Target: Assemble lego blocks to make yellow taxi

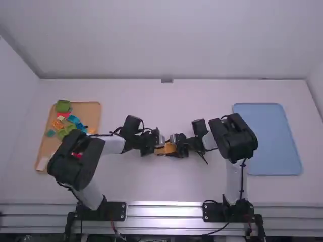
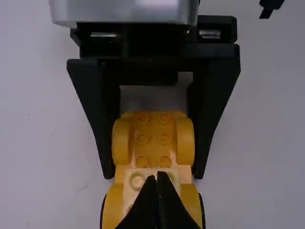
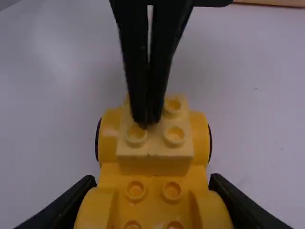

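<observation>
At the middle of the table in the high view, my left gripper [image 1: 157,143] and right gripper [image 1: 177,144] meet over the orange-yellow car body [image 1: 167,149]. A pale yellow brick [image 3: 155,148] sits on the yellow car body [image 3: 153,182], between its rounded fenders. My left gripper [image 2: 158,177] has its fingertips together, on top of the pale brick [image 2: 137,180]. My right gripper [image 3: 153,191] holds the other end of the car, one finger on each side; the left wrist view shows its fingers flanking the yellow body [image 2: 153,148].
On the left, a brown tray [image 1: 92,111] holds several loose blocks, green, blue, red and orange, partly below the left arm. A blue tray [image 1: 267,138] lies at the right, beyond the right arm's elbow.
</observation>
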